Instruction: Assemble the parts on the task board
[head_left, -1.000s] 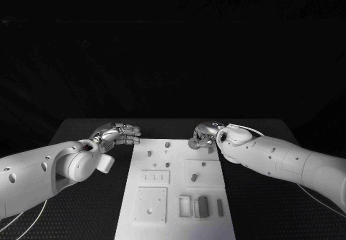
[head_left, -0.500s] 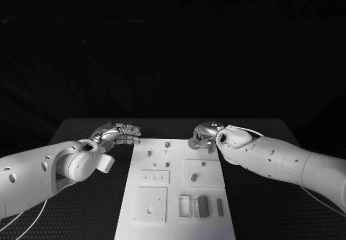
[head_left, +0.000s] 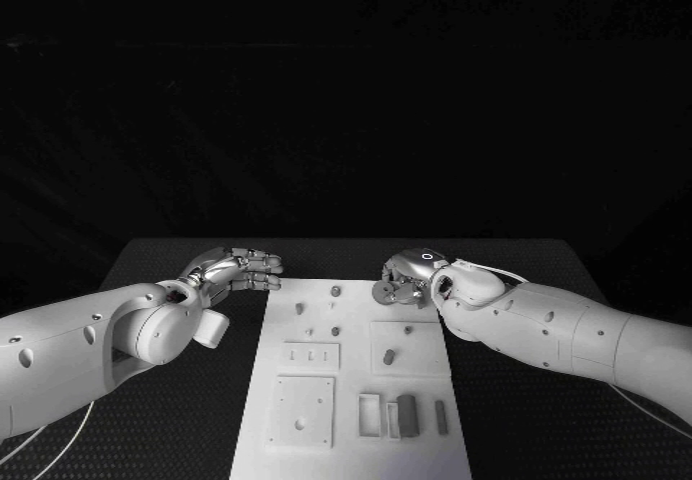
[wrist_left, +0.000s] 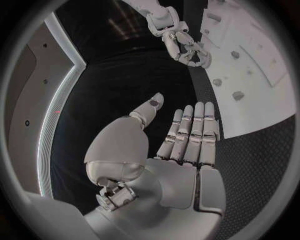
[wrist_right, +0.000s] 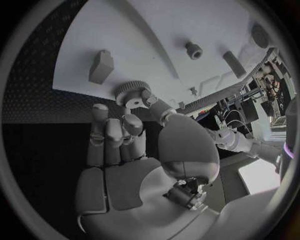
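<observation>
My right hand hovers at the far right corner of the task board, and it is pinching a small toothed gear between thumb and fingertips; the other fingers curl in beside it. In the right wrist view the gear sits just above the board's edge, right where the white plate meets the black table (whether it touches the board, I cannot tell). Near the gear on the board stand a blocky part, a short round peg and a slim flat piece, all apart from my fingers.

My left hand rests off the board's far left corner, over the table. Its fingers lie straight and pressed together side by side, thumb held out apart, nothing in it. From the left wrist view I see the board's corner just beyond my fingertips, not touched.

Down the board, nearer my body than the gear: a few small pegs in the far half, a raised square with two pegs on it, and at the near end a row of upright bars beside a white frame.
</observation>
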